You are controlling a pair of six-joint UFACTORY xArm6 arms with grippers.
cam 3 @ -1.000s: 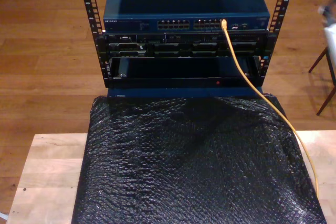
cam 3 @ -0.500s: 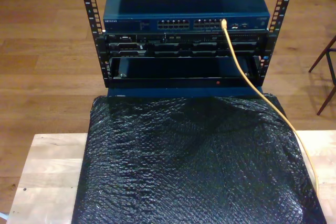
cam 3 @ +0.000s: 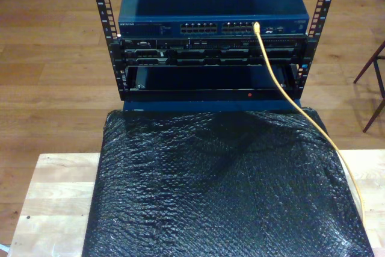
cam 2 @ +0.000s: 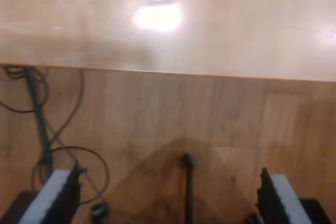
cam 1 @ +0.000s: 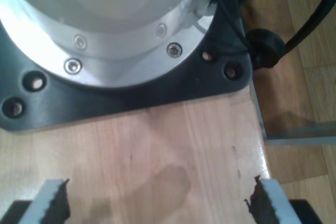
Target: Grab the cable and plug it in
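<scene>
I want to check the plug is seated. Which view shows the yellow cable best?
The exterior view: the cable runs from a port on the blue switch across the black sheet. Both wrist views face wood, giving no sight of it.

We see open room above the black mat (cam 3: 222, 191); the cable (cam 3: 283, 91) (already plugged in) crosses toward the switch (cam 3: 213, 27), with rack posts (cam 3: 102, 10) flanking
</scene>
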